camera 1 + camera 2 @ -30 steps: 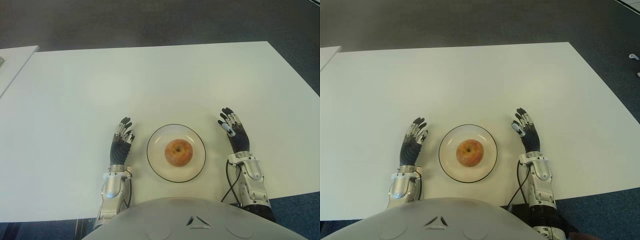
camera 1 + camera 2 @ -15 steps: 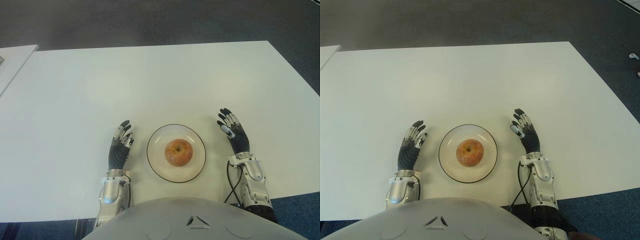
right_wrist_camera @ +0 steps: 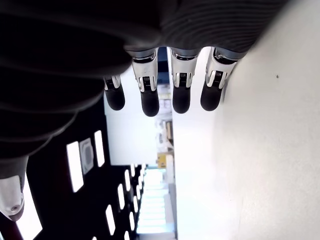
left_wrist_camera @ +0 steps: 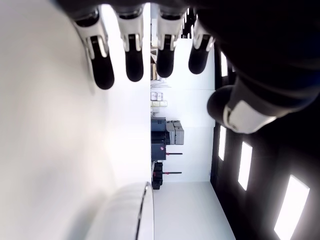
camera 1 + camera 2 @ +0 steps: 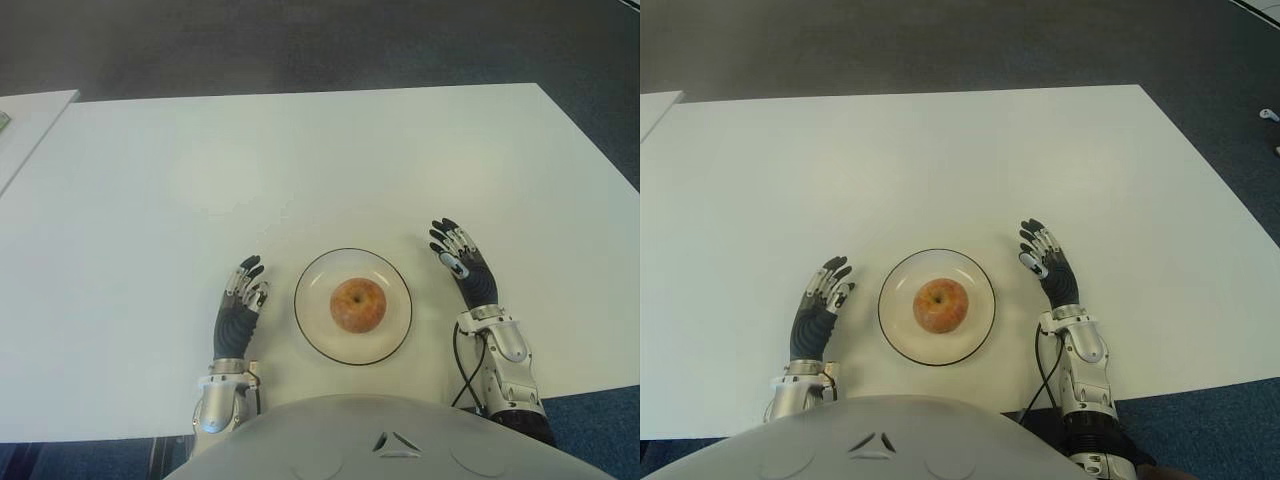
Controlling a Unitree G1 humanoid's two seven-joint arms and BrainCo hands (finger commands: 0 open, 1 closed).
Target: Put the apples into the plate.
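Note:
One red-yellow apple sits in the middle of a white plate with a dark rim, near the front edge of the white table. My left hand shows just left of the plate, fingers stretched out and holding nothing. My right hand shows just right of the plate, fingers also spread and empty. The left wrist view shows straight fingertips over the tabletop and the plate's rim. In the right wrist view the fingertips are extended over bare table.
A second white table's corner shows at the far left. Dark carpet lies beyond the table's far edge. My torso cover fills the bottom of the eye views.
My left hand has drawn back toward my body along the plate's left side. The right hand has shifted slightly inward toward the plate. Apple and plate have not moved.

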